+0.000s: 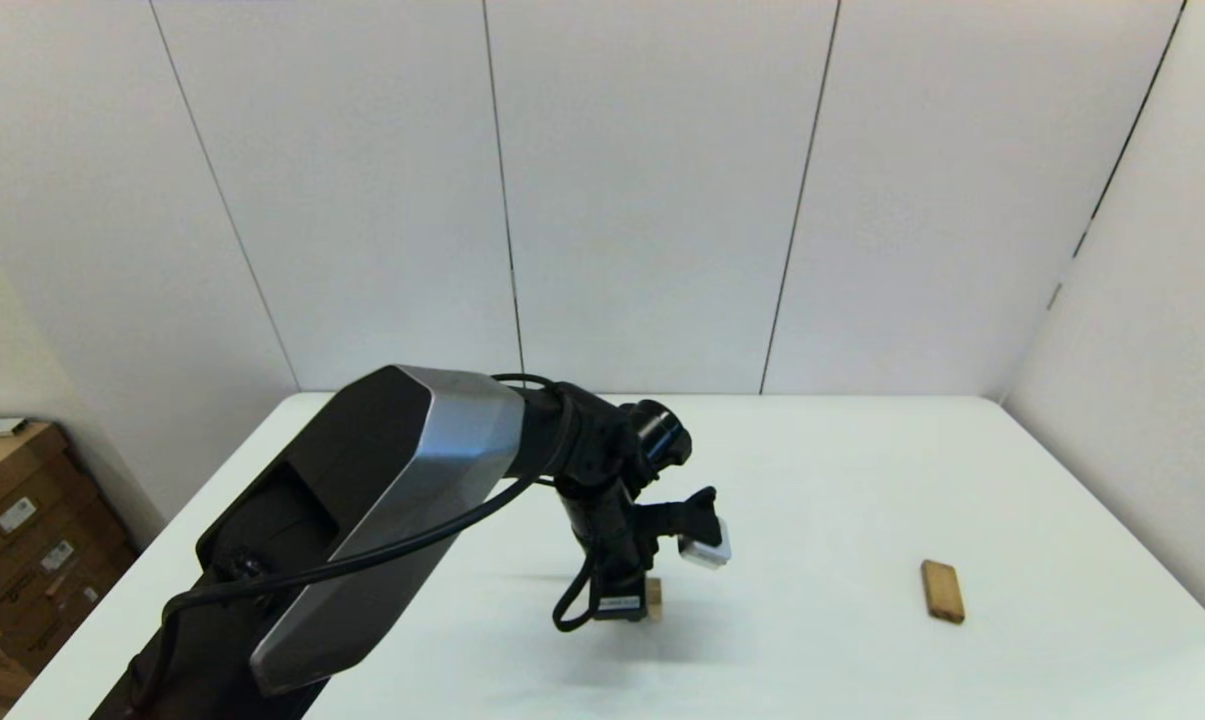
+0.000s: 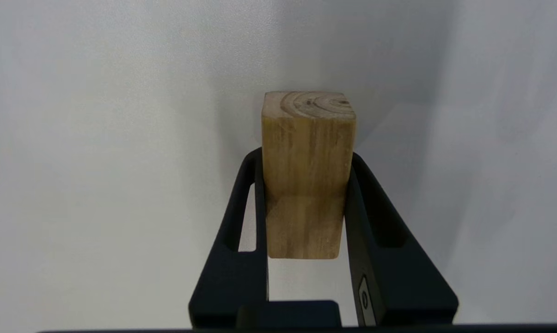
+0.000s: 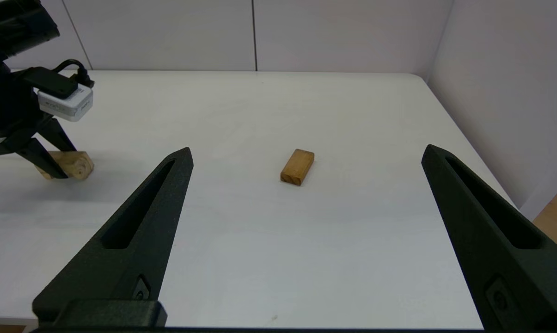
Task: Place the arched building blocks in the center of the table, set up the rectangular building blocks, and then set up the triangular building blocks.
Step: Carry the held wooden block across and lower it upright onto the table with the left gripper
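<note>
— Item one, the table (image 1: 862, 480)?
— White, rounded corners, set against pale wall panels. Bears two wooden blocks in view.

— Item two, the arched building blocks (image 2: 306, 171)?
— One pale, chunky block, near the middle of the table, just to the right of centre in the head view. Between the two black fingers (image 2: 375, 222) of the left gripper (image 1: 627, 605). End grain with rings visible to the wrist camera. Resting on or just above the tabletop (contact not clear). Mostly hidden behind the gripper in the head view, only a pale edge showing; seen from the right wrist as a rounded pale lump (image 3: 70, 165) under the dark fingers.

— Item three, the left gripper?
— Lowered to the table on the extended left arm, pointing down, jaws opening around the pale block.

— Item four, the rectangular building blocks (image 1: 942, 590)?
— One thin orange-brown slab, lying flat on the right side of the table, well apart from the pale block, untouched.

— Item five, the right gripper (image 3: 306, 240)?
— Out of the head view; held back at the near right of the table, jaws spread wide and holding nothing, the slab (image 3: 297, 166) well beyond the fingertips.

— Item six, the triangular wedge?
— Not located in any view.
</note>
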Tool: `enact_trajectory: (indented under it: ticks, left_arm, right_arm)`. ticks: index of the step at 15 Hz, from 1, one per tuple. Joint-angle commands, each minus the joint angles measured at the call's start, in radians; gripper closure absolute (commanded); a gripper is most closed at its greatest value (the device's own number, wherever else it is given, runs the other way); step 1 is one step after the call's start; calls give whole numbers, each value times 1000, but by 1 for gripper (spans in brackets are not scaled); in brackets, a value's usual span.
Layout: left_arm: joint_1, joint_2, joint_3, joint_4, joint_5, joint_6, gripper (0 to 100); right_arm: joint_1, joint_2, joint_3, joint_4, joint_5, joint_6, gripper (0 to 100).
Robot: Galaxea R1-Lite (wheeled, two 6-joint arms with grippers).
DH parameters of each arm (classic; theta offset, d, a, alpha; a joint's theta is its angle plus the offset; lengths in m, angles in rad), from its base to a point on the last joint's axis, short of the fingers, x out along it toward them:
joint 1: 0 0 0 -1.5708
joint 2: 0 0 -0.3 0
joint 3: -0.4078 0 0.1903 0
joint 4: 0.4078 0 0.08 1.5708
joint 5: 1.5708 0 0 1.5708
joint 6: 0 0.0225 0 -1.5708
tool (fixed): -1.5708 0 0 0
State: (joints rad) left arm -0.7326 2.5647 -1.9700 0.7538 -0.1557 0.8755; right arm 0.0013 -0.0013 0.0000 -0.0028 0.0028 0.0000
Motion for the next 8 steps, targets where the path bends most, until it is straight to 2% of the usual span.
enact_trajectory:
  ticks: [1, 8]
  left_arm:
    - [-1, 2, 0, 4, -2, 5, 0]
    - [7, -54, 0, 19, -2, 7, 0]
  right_arm:
    - [0, 0, 2, 0, 0, 0, 0]
    - [0, 0, 2, 0, 0, 0, 0]
